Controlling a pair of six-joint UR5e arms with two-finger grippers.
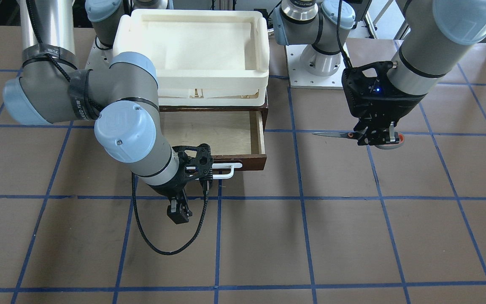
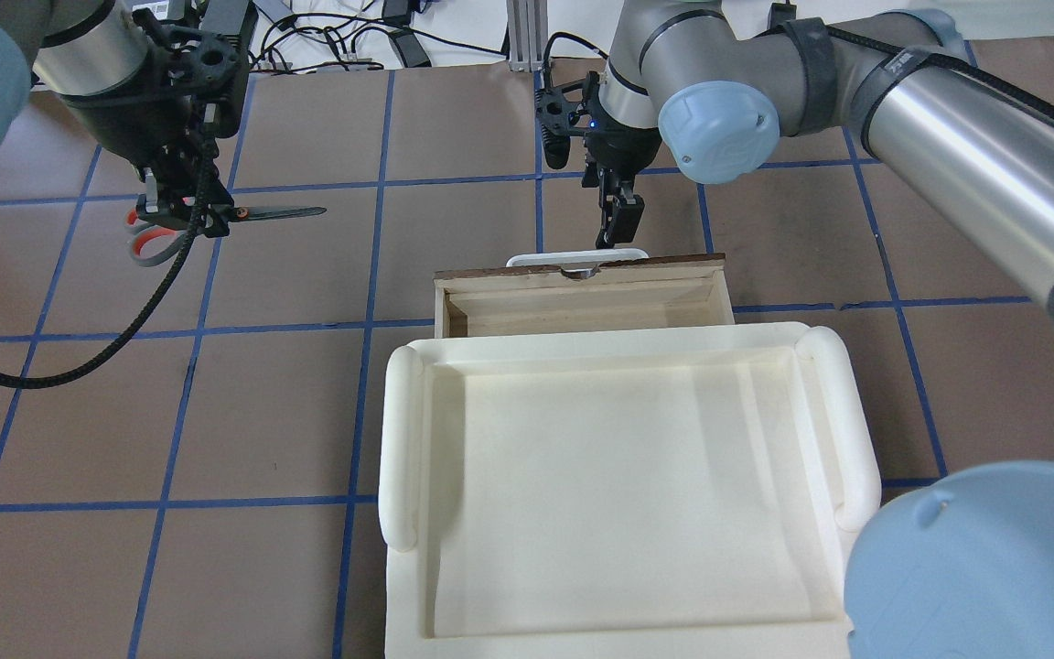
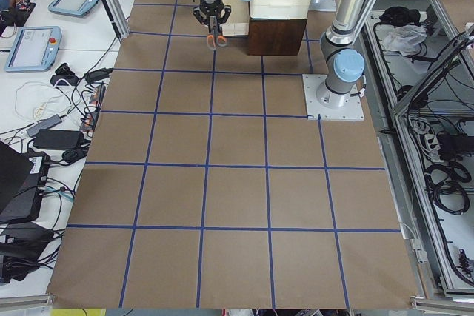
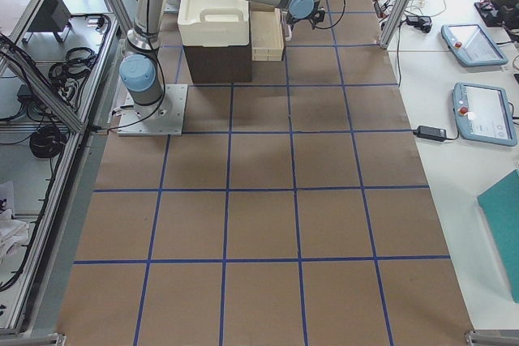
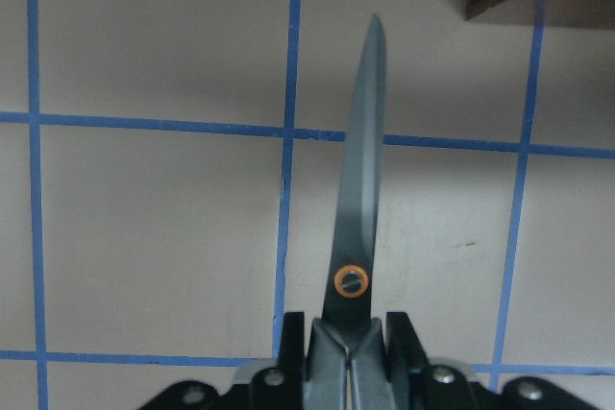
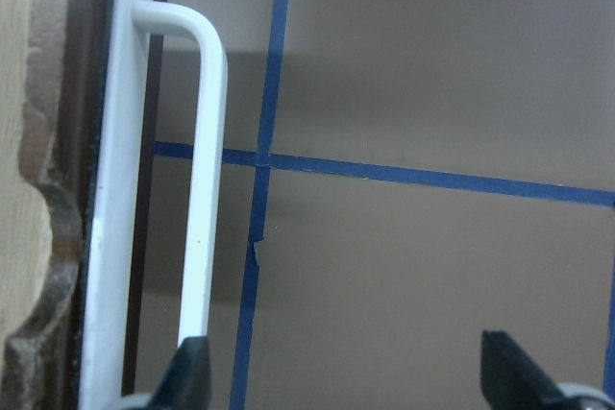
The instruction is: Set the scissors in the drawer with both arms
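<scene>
Scissors (image 5: 360, 189) clamped in left jaws over bench (image 1: 268, 236), tips toward open drawer (image 1: 260, 131), well apart from it; right jaws apart, just off its handle (image 1: 226, 168).

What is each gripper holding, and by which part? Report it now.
The left gripper holds the scissors just behind the pivot screw, blades pointing out. The right gripper is open and holds nothing.
</scene>
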